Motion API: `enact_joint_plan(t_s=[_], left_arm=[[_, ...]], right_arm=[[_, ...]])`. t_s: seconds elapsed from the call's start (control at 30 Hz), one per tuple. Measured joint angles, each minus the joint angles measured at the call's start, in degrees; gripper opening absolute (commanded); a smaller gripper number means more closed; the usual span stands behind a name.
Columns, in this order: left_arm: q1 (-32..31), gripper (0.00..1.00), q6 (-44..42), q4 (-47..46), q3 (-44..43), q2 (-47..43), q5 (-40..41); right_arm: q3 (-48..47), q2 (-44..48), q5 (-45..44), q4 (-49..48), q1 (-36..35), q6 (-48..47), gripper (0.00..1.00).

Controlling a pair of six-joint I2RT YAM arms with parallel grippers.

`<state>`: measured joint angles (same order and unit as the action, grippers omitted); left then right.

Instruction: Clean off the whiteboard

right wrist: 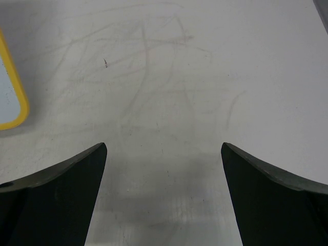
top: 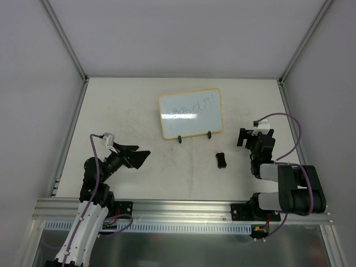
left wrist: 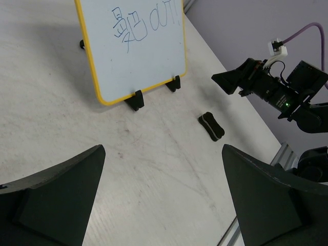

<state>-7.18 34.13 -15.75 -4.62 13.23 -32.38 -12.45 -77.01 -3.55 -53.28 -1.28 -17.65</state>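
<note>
The whiteboard [top: 190,113] stands on two black feet at the middle back of the table, with a yellowish frame and blue writing on its white face. It shows in the left wrist view [left wrist: 136,46], and its frame corner shows in the right wrist view [right wrist: 15,97]. A small black eraser block [top: 221,160] lies on the table in front of the board's right foot, also seen in the left wrist view [left wrist: 211,126]. My left gripper [top: 139,154] is open and empty, left of the board [left wrist: 164,148]. My right gripper [top: 241,137] is open and empty, right of the eraser [right wrist: 164,146].
White enclosure walls with metal posts [top: 65,39] ring the table. An aluminium rail [top: 183,207] runs along the near edge by the arm bases. The right arm [left wrist: 287,97] shows in the left wrist view beyond the eraser.
</note>
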Motion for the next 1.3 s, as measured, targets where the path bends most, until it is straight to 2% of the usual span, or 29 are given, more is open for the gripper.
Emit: enact_joint_plan(t_s=[0.4,0.53,0.67,0.87,1.13,1.3], left_arm=[[-2.64,0.99,0.68,-0.52,-0.7,1.6,2.16],[-2.64,0.99,0.59,-1.27,-0.7,1.75,2.99],[-2.64,0.99,0.61,-4.04,-0.68,3.61,3.54],[-2.64,0.99,0.55,-14.1,-0.68,13.92,3.17],[-2.62,0.99,-0.46,-23.3,-4.76,31.28,2.03],[-2.62,0.99,-1.11,-29.79,-8.72,40.15,0.33]], right_arm=[[-0.07,0.13,-0.52,0.42,0.0,0.07,0.99],[-2.27,4.55,-0.83,8.61,-0.22,0.0,0.99],[-8.7,14.08,-2.71,21.66,-1.33,4.04,0.99],[-18.51,23.19,-0.63,34.32,-1.49,13.35,0.99],[-18.03,25.53,8.83,41.64,-1.33,26.56,0.99],[-17.64,27.78,13.84,47.76,-2.25,28.55,0.99]])
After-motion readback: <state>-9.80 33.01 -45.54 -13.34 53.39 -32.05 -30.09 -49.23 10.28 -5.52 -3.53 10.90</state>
